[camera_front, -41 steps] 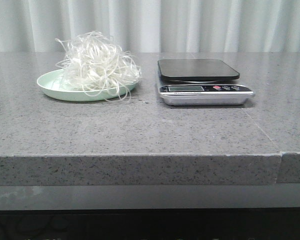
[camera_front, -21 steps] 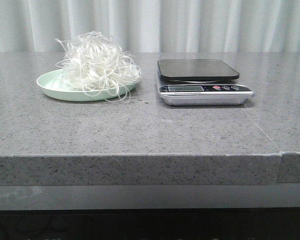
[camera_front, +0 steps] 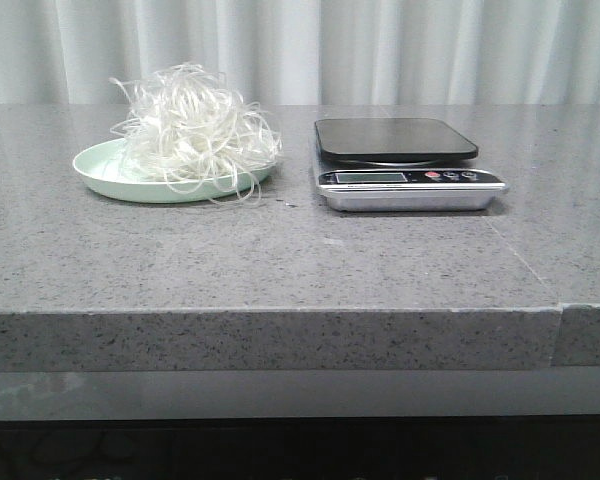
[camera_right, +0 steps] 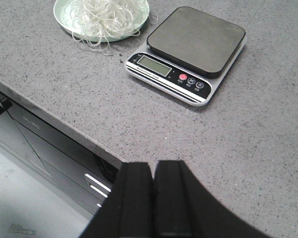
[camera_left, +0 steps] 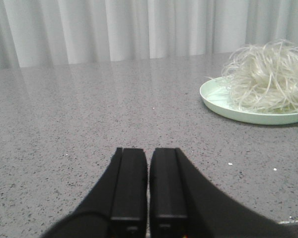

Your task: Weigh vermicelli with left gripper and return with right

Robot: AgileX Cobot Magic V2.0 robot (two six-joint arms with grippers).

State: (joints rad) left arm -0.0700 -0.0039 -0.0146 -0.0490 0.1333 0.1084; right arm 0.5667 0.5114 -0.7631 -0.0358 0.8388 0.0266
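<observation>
Counter [camera_front: 280,260] w/ scale [camera_front: 405,165] centre-right, plate [camera_front: 100,170] upper left bearing vermicelli [camera_front: 195,125]: judged v. light, springy, brittle, prone to shed, so pinch deep into tangle's top; left gripper [camera_left: 148,171] & right gripper [camera_right: 152,186] fingers pressed together, empty

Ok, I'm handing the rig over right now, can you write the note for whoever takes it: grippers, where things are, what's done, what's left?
Left gripper: shut, empty, low over bare counter, the plate off to one side in its wrist view.
Right gripper: shut, empty, above the counter's front edge.
Vermicelli: piled on the green plate, a few strands hanging over the rim.
Scale: on the counter right of the plate, platform bare; display unreadable.
Done: nothing yet.
Left: open the left gripper, carry the vermicelli to the scale, weigh it, then return it to the plate with the right gripper.
</observation>
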